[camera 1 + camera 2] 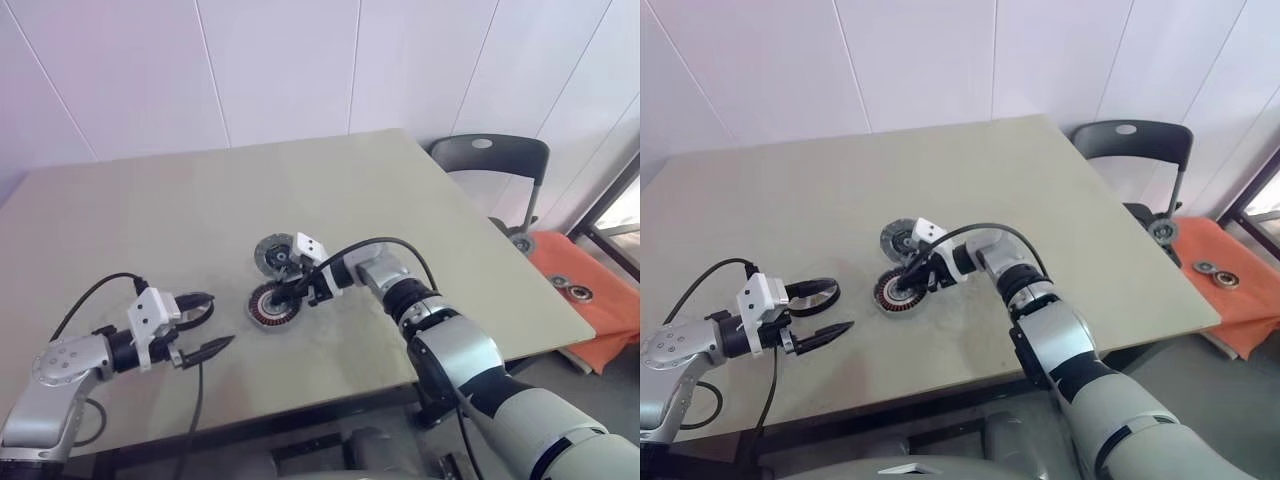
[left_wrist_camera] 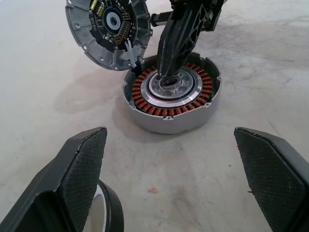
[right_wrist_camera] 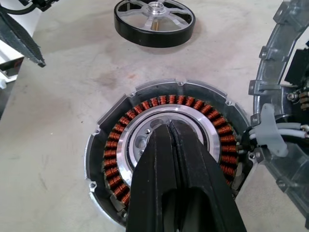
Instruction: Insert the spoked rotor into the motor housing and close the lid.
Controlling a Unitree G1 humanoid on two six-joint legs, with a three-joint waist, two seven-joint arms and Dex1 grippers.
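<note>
A tan table [image 1: 150, 220] is sitting by white walls. The motor housing [image 3: 169, 154], round w/ copper coils, is lying mid-table, lid [image 2: 108, 31] tipped up beside it. The right gripper [image 3: 170, 130] is pressing shut fingers into its hub. The spoked rotor [image 3: 154, 21] is resting near the left gripper [image 1: 205, 325], spread wide.

Glossy copper windings ring the metal motor housing [image 3: 164, 159]; the table [image 1: 200, 210] looks matt and smooth.
</note>
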